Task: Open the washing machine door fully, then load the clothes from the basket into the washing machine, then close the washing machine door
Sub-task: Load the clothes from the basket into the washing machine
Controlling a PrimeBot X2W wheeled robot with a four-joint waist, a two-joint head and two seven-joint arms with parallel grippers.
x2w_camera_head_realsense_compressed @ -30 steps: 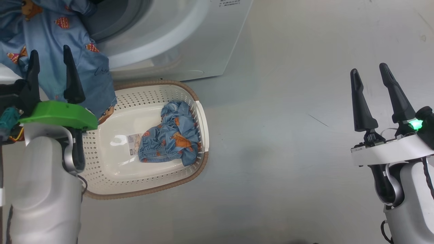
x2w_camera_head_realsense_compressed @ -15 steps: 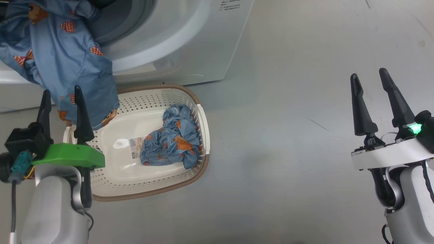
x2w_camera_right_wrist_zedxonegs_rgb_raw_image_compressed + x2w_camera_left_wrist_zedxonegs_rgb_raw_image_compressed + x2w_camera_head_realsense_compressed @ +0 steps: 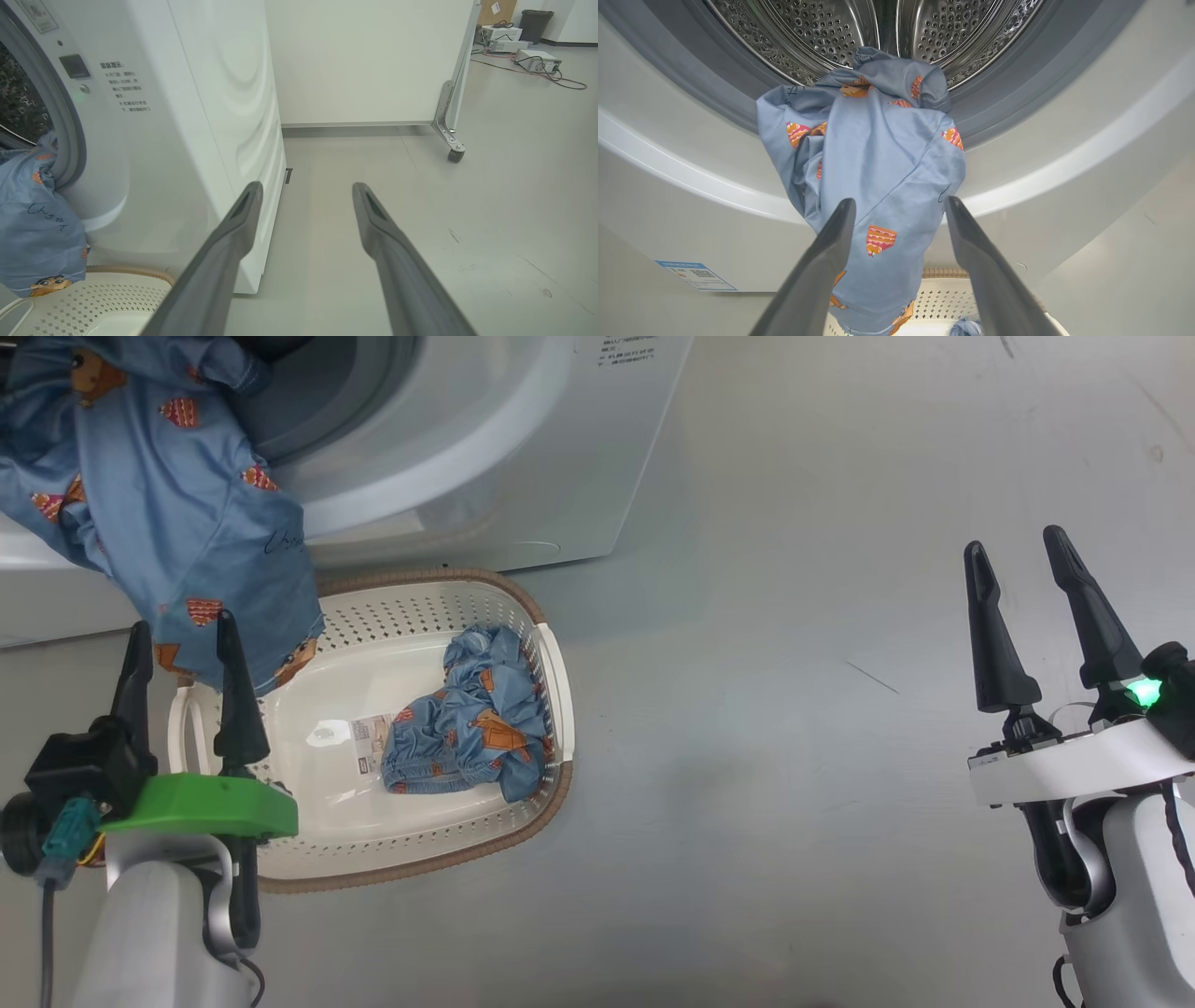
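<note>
The washing machine point(image 3: 485, 457) stands open; its door is out of view. One of the clothes, a light-blue printed garment point(image 3: 878, 163), hangs from the steel drum point(image 3: 822, 32) over the grey gasket, its lower end above the basket's far-left corner point(image 3: 233, 569). A second, crumpled garment point(image 3: 467, 728) lies in the cream basket point(image 3: 523, 607) on the floor before the machine. My left gripper point(image 3: 183, 622) is open and empty, just below and in front of the hanging cloth point(image 3: 900, 199). Far to the right, my right gripper point(image 3: 1014, 539) is open over bare floor point(image 3: 307, 185).
A barcode sticker point(image 3: 366, 744) shows on the basket floor. A blue label point(image 3: 696, 275) sits low on the washer's front. A white partition on a caster point(image 3: 452, 154) stands behind the washer, with boxes and cables point(image 3: 532, 60) on the floor far right.
My left gripper has drawn back from the hanging garment, still open and empty. The garment stays draped from the drum. The right arm has not moved.
</note>
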